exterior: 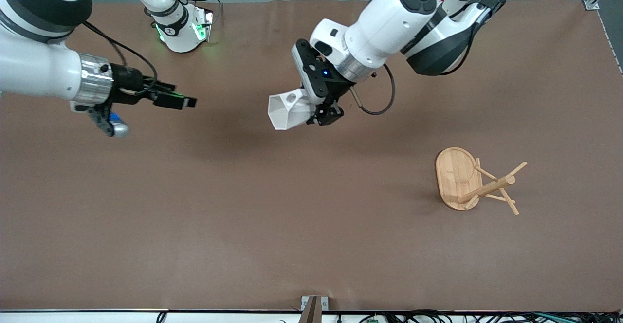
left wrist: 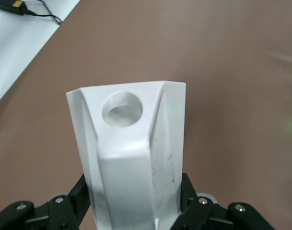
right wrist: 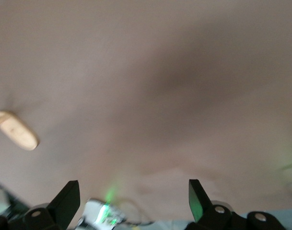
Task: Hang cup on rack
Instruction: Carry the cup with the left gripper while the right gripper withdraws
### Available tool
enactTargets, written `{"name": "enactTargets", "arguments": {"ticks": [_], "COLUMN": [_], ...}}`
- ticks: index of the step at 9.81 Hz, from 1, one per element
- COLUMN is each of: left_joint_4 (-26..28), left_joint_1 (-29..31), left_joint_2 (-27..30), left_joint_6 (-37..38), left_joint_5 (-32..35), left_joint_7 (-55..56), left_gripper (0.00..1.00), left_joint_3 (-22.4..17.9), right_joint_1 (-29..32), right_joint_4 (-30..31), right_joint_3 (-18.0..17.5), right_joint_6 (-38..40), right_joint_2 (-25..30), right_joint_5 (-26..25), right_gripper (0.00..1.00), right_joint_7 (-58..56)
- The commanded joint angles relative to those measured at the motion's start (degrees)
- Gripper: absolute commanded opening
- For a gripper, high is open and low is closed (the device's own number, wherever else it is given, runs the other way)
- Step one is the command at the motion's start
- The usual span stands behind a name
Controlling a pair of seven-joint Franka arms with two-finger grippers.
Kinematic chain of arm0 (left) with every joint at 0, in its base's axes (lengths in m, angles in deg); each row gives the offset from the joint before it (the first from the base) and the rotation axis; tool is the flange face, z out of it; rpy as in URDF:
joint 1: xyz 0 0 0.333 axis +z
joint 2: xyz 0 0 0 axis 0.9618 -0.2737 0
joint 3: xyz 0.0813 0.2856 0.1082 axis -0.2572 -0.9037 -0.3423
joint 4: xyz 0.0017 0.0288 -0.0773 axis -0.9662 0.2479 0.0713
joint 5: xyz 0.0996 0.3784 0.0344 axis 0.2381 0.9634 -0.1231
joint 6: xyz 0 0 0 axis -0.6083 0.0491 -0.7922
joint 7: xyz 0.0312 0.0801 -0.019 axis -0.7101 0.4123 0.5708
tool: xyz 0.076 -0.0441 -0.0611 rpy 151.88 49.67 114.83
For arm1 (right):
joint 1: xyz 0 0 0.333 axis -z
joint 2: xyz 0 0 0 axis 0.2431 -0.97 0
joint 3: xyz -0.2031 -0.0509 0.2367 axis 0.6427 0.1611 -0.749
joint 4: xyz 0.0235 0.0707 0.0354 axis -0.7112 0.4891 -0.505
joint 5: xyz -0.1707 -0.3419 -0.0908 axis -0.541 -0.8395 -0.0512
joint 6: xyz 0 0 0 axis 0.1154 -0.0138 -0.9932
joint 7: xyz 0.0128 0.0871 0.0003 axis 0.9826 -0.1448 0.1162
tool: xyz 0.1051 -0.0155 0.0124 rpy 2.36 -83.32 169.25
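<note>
1. The rack (exterior: 469, 181) stands upright on the table (exterior: 243, 225), nearest the front camera and toward the left arm's end; its pegs point out around the post, so the cup can hang on it, I judge.
2. The left gripper (exterior: 325, 114) hangs over mid-table, jaws clamped on the cup (exterior: 291, 111); the pierced handle faces the wrist camera. Bare table lies between cup and rack.
3. The right gripper (exterior: 177, 100) moves over its own end, fingers (right wrist: 198, 196) spread, empty.
</note>
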Motion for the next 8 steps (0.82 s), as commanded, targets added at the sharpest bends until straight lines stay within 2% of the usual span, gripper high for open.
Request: {"name": "enactTargets", "arguments": {"ticks": [1,2,4,5,7,8], "left_joint_4": [0.76,0.67,1.11,1.29,3.55,5.92], "left_joint_1": [2.89,4.03,5.53,6.41,5.89,4.41], "left_joint_2": [-0.11,-0.10,-0.28,0.07,1.81,3.48], "left_joint_6": [3.58,4.91,5.54,6.50,8.79,8.88], "left_joint_5": [0.83,0.83,0.92,0.83,0.83,0.48], "left_joint_7": [3.94,6.66,12.72,17.45,28.70,28.83], "left_gripper": [0.01,0.01,0.01,0.01,0.01,0.01], "left_joint_3": [-0.07,-0.07,-0.07,-0.07,-1.64,-6.35], "right_joint_1": [-0.03,-0.64,-3.62,-3.29,-1.44,-1.26], "right_joint_4": [-3.72,-6.25,-10.22,-13.10,-15.85,-15.86], "right_joint_3": [1.92,4.10,11.99,13.86,13.44,13.35], "right_joint_6": [1.22,1.31,2.44,3.15,8.84,8.96], "right_joint_2": [0.63,0.64,0.55,0.55,0.63,1.42], "right_joint_5": [-12.07,-16.21,-17.04,-17.48,-20.89,-22.13], "right_gripper": [1.00,1.00,1.00,1.00,1.00,1.00], "right_joint_7": [-5.19,-9.75,-21.35,-26.45,-29.31,-29.49]}}
